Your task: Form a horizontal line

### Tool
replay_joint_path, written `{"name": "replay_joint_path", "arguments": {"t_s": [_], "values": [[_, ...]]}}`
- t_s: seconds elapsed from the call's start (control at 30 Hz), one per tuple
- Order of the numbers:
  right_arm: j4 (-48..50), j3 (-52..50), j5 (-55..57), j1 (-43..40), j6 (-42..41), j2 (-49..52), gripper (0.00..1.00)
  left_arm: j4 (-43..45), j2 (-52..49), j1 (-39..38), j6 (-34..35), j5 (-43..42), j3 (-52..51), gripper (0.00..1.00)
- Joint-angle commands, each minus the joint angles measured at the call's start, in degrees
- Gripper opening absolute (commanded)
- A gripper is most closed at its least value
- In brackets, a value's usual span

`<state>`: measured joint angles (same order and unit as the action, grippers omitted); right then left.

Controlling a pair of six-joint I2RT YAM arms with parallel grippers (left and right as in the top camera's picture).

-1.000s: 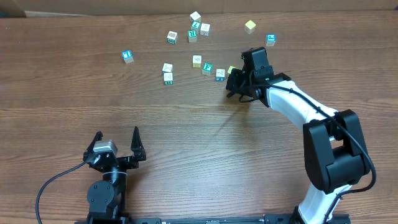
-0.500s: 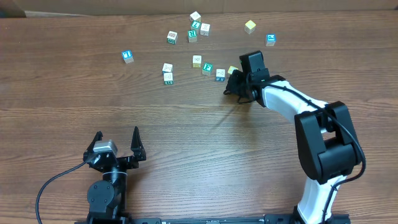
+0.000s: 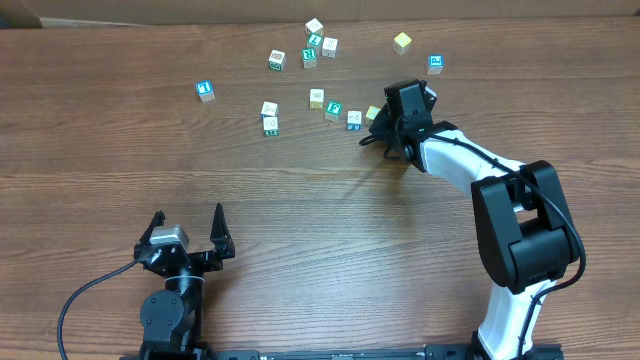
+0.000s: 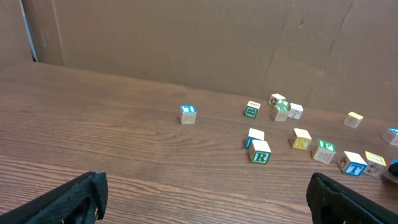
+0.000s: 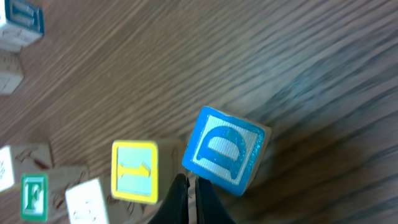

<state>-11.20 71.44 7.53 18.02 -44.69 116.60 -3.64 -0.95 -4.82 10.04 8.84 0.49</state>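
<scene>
No straight row of four touching cubes shows in any view. A loose slanting string of cubes lies apart: a cream cube [image 3: 316,98], a teal-green cube [image 3: 334,110], a blue-marked cube [image 3: 354,119] and a yellow cube [image 3: 373,113]. My right gripper [image 3: 383,130] is low on the table just right of the yellow cube. In the right wrist view its fingers [image 5: 189,190] are shut and empty, with their tips between the yellow cube [image 5: 135,171] and a blue cube [image 5: 224,149]. My left gripper [image 3: 188,232] is open and empty near the front edge; it also shows in the left wrist view [image 4: 205,205].
More loose cubes lie at the back: a blue one [image 3: 205,90], a stacked-looking pair [image 3: 269,117], a cluster [image 3: 315,42], a yellow one [image 3: 402,42] and a blue one [image 3: 436,63]. A cardboard wall [image 4: 186,43] stands behind the table.
My right gripper has moved a little down and right. The left arm has not moved.
</scene>
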Motion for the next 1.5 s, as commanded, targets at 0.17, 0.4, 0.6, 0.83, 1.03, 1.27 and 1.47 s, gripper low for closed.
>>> {"name": "replay_joint_path", "arguments": {"t_s": [0.17, 0.4, 0.6, 0.83, 1.03, 1.27, 1.47], "values": [[0.48, -0.35, 9.55, -0.44, -0.52, 0.33, 0.04, 0.02, 0.63, 0.31, -1.25, 0.13, -0.2, 0.99], [0.31, -0.35, 10.86, -2.47, -0.5, 0.33, 0.06, 0.02, 0.63, 0.31, -1.25, 0.13, -0.2, 1.0], [-0.04, -0.35, 10.82, -4.46, -0.48, 0.33, 0.61, 0.02, 0.63, 0.31, -1.25, 0.13, -0.2, 0.99], [3.32, -0.35, 10.84, -4.98, 0.96, 0.33, 0.72, 0.02, 0.63, 0.31, -1.25, 0.13, -0.2, 1.0], [6.25, -0.35, 9.31, -4.98, 7.65, 0.33, 0.71, 0.02, 0.63, 0.31, -1.25, 0.13, -0.2, 1.0], [7.37, -0.35, 7.85, -4.98, 15.13, 0.35, 0.62, 0.02, 0.63, 0.31, -1.25, 0.13, -0.2, 1.0], [9.22, -0.35, 7.82, -4.98, 17.59, 2.05, 0.63, 0.02, 0.63, 0.31, -1.25, 0.13, -0.2, 1.0]]}}
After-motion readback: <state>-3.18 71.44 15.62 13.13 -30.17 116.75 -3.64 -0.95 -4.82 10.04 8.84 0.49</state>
